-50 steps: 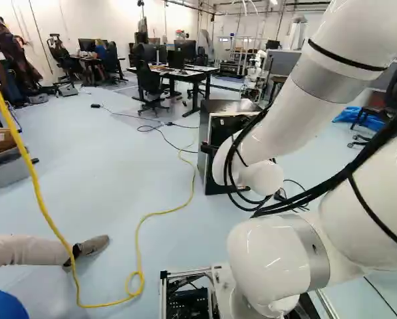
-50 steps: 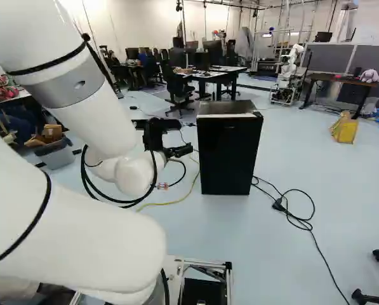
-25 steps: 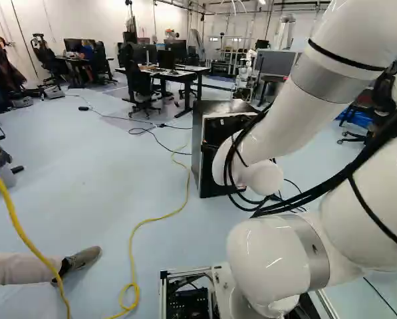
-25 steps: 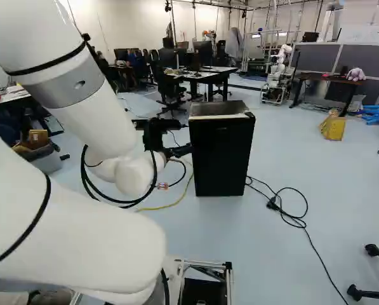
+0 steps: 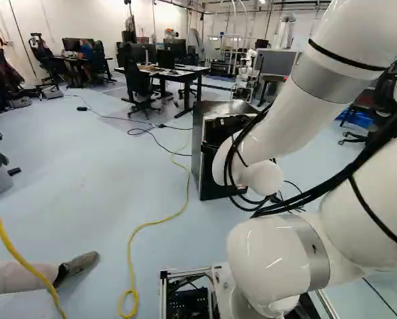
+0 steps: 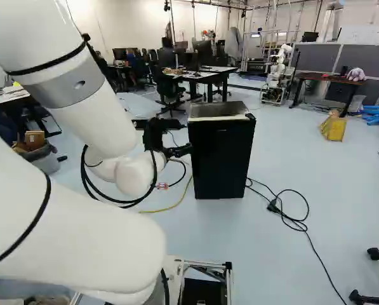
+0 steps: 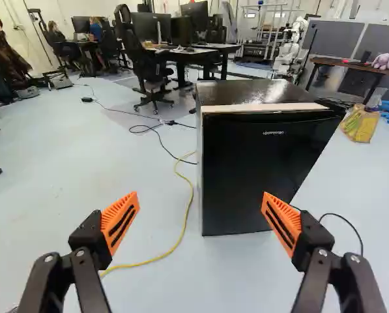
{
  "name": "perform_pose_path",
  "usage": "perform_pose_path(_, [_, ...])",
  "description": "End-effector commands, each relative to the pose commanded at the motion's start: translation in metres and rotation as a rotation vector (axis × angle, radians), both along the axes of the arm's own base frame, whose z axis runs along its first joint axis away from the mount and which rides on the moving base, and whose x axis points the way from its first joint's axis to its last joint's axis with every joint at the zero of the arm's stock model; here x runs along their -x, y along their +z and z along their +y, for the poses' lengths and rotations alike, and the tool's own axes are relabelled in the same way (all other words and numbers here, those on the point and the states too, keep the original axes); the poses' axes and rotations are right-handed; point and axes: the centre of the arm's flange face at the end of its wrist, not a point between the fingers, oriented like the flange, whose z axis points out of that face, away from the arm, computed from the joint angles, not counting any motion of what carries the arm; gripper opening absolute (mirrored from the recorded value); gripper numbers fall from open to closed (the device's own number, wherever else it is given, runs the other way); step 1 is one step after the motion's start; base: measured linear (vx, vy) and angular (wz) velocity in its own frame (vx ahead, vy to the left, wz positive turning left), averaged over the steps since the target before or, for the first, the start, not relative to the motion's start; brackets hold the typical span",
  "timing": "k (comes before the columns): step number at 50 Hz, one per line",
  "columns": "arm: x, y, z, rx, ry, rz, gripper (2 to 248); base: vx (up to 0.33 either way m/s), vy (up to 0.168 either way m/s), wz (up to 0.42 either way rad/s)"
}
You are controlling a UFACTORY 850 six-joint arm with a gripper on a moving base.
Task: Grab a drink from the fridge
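Pale floor (image 7: 51,169) runs across the room, and the white arm (image 6: 94,101) reaches out over it. The fridge (image 7: 259,163) stands on that floor, ahead of the gripper (image 7: 200,199) and a little off to one side, right of the arm's end in the right base view.

As for the task, it looks to be at its early part: the arm is lined up roughly toward the fridge, but its door (image 7: 253,169) appears closed and nothing is held. Opening the door, reaching in, gripping a drink and bringing it out are all left to do. The next move probably calls for coming closer and finding the door's edge.

The fridge is a low, boxy, upright one. Its top is dark and glossy, catching the room's light; its door is black, smooth and flat, with no handle I can make out. A narrow pale strip (image 7: 266,107) runs along the top's front edge, and small light lettering sits high on the door.

The gripper's two fingers stand wide apart, their orange pads (image 7: 120,218) gripping nothing. A thin yellow cable (image 7: 186,208) lies on the floor beside the fridge. No drink shows.
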Motion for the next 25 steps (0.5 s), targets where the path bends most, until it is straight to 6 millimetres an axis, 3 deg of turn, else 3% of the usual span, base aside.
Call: perform_pose_path(25, [0.0,0.0,0.0,0.0,0.0,0.0,247,0.077,-0.001,-0.009])
